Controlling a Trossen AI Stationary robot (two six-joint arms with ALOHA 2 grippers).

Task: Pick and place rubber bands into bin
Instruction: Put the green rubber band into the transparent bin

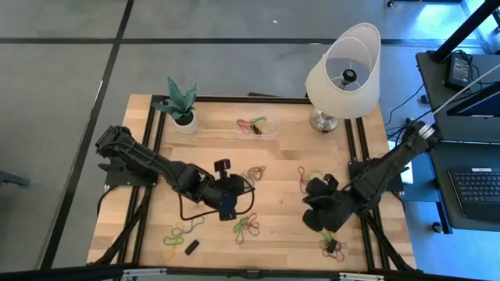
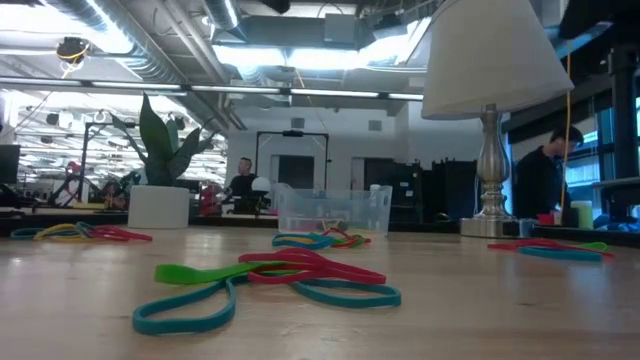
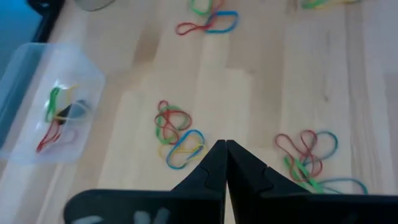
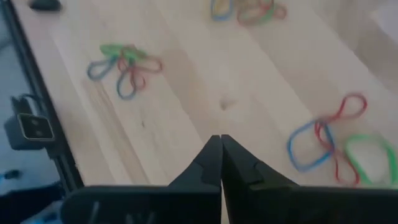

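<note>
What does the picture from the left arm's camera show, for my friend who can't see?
The left gripper is shut and empty above a wooden table scattered with colourful rubber bands. A clear bin nearby already holds a few.

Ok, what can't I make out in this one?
- How many rubber bands lie in the bin: too small in the high view, blurred through the clear wall in the low view.
- Left arm: absent from the low view.
- Bands at the right gripper: partly hidden under the arm, high view.
- Lamp top: cut off, low view.
</note>
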